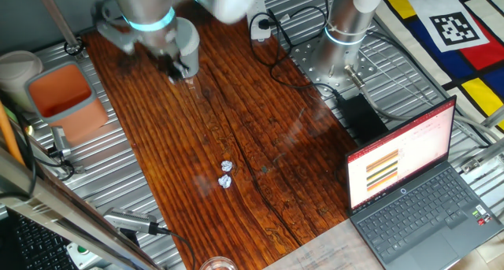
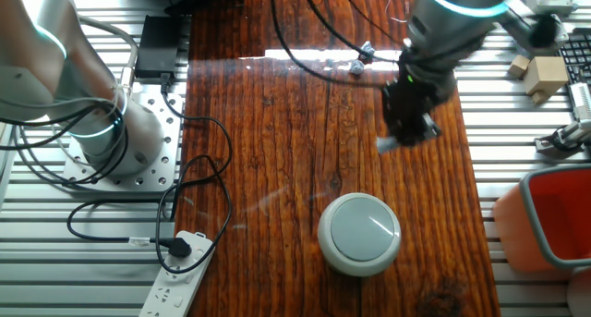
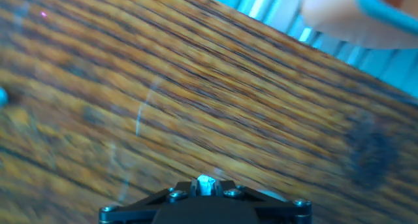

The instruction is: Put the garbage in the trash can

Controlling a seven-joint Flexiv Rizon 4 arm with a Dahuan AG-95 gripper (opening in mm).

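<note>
My gripper [image 3: 206,183] is shut on one small bluish-white paper wad [image 3: 206,181], pinched between the jaws. In the fixed views the gripper [image 1: 185,69] [image 2: 406,132] hangs above the wooden table and is blurred. The light-grey round trash can [image 2: 359,234] stands on the table, a little beside and apart from the gripper. It is hidden behind the arm in the first fixed view. Two more paper wads [image 1: 226,167] [image 1: 225,181] lie close together mid-table. They also show in the other fixed view [image 2: 367,51] [image 2: 356,67].
A rectangular bin with an orange inside [image 1: 59,93] [image 2: 554,215] stands off the table's edge, next to a pale round tub [image 1: 16,69]. An open laptop [image 1: 409,183], a second arm's base [image 2: 102,141], a power strip [image 2: 180,280] with cables, and wooden blocks [image 2: 545,72] surround the table.
</note>
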